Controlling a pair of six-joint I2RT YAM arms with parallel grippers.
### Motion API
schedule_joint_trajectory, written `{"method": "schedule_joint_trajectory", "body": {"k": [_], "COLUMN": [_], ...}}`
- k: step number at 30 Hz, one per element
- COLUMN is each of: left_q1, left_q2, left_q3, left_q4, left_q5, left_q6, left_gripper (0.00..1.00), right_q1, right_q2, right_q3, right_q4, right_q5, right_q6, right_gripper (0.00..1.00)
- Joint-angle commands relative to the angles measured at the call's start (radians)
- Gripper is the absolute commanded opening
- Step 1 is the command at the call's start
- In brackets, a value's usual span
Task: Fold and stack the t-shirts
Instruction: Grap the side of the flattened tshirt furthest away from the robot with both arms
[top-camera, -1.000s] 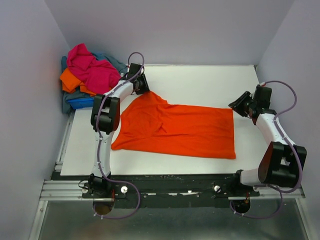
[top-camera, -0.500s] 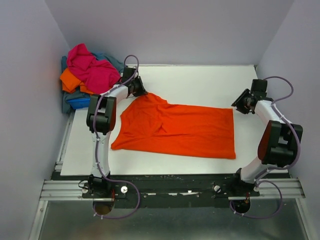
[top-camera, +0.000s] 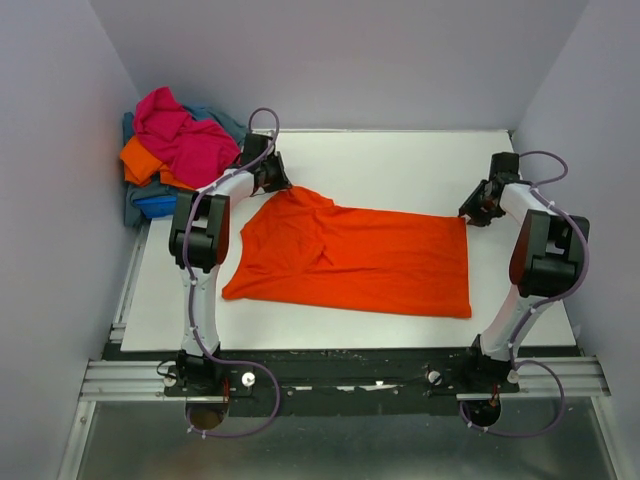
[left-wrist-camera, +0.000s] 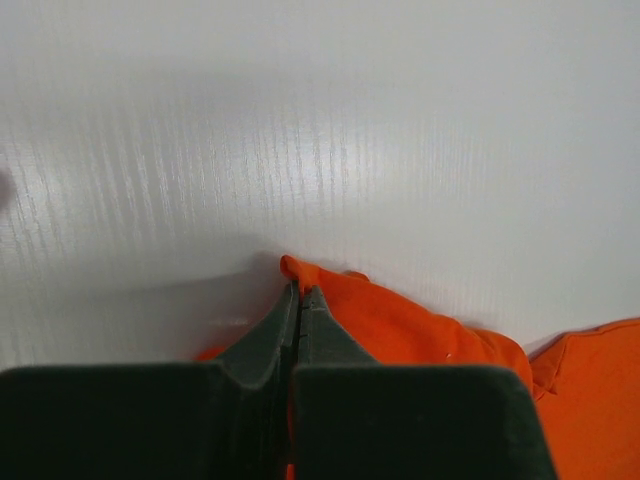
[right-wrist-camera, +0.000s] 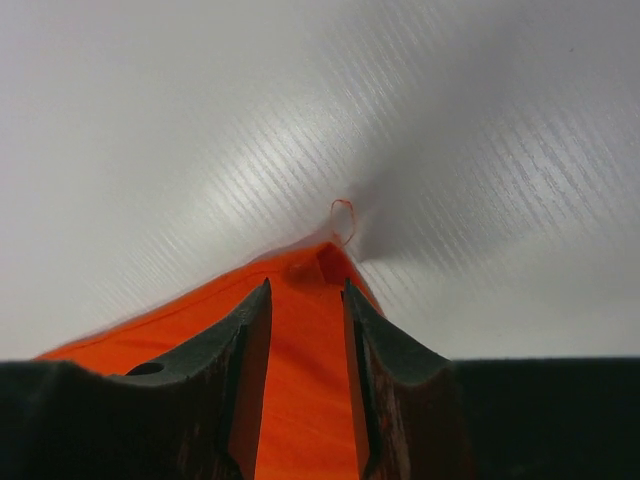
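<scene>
On white tbl (top-camera: 400, 165): t-shirt (top-camera: 360, 260); lilac walls (top-camera: 350, 60)

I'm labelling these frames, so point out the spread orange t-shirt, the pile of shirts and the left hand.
orange t-shirt (top-camera: 370, 255): top view, middle of its flat body.
pile of shirts (top-camera: 185, 140): top view, pink shirt on top.
left hand (left-wrist-camera: 300, 292): left wrist view, between its shut fingertips at the shirt's corner.

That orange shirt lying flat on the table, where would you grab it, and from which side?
By its two far corners, coming down from above. The orange shirt lies spread flat, so only its corners offer a thin bit of fabric to pinch. The left fingers are shut on the far left corner; the right fingers straddle the far right one, open.
</scene>
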Motion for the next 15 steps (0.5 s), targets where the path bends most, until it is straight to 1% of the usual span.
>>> {"method": "schedule_joint_trajectory", "body": {"k": [1, 3, 4, 5, 6, 7, 9, 13, 14, 15], "left_q1": [0.004, 0.007, 0.01, 0.013, 0.018, 0.021, 0.024, 0.024, 0.024, 0.023], "left_q2": [-0.047, -0.037, -0.035, -0.035, -0.032, -0.029, -0.009, 0.055, 0.077, 0.094], "left_q3": [0.015, 0.039, 0.042, 0.045, 0.047, 0.055, 0.081, 0.183, 0.212, 0.24], "left_q4": [-0.021, -0.061, -0.064, -0.061, -0.055, -0.054, -0.063, -0.118, -0.139, -0.159], "left_q5": [-0.05, -0.066, -0.066, -0.061, -0.054, -0.043, -0.043, -0.052, -0.046, -0.037], "left_q6": [0.03, 0.028, 0.025, 0.018, 0.01, 0.004, -0.004, -0.019, -0.021, -0.024], "left_gripper": [0.04, 0.23, 0.34, 0.42, 0.46, 0.49, 0.52, 0.53, 0.53, 0.53], "right_q1": [0.005, 0.006, 0.007, 0.007, 0.011, 0.013, 0.014, 0.023, 0.025, 0.025], "right_q2": [0.054, 0.073, 0.079, 0.091, 0.096, 0.102, 0.113, 0.121, 0.124, 0.124], "right_q3": [0.062, 0.076, 0.082, 0.09, 0.099, 0.107, 0.124, 0.141, 0.142, 0.142], "right_q4": [-0.044, -0.045, -0.045, -0.047, -0.051, -0.053, -0.059, -0.071, -0.074, -0.076], "right_q5": [0.037, 0.036, 0.036, 0.037, 0.048, 0.05, 0.05, 0.059, 0.057, 0.056], "right_q6": [-0.012, -0.012, -0.012, -0.012, -0.011, -0.015, -0.017, -0.02, -0.022, -0.022], "right_gripper": [0.42, 0.41, 0.4, 0.4, 0.38, 0.35, 0.35, 0.33, 0.29, 0.24]}}
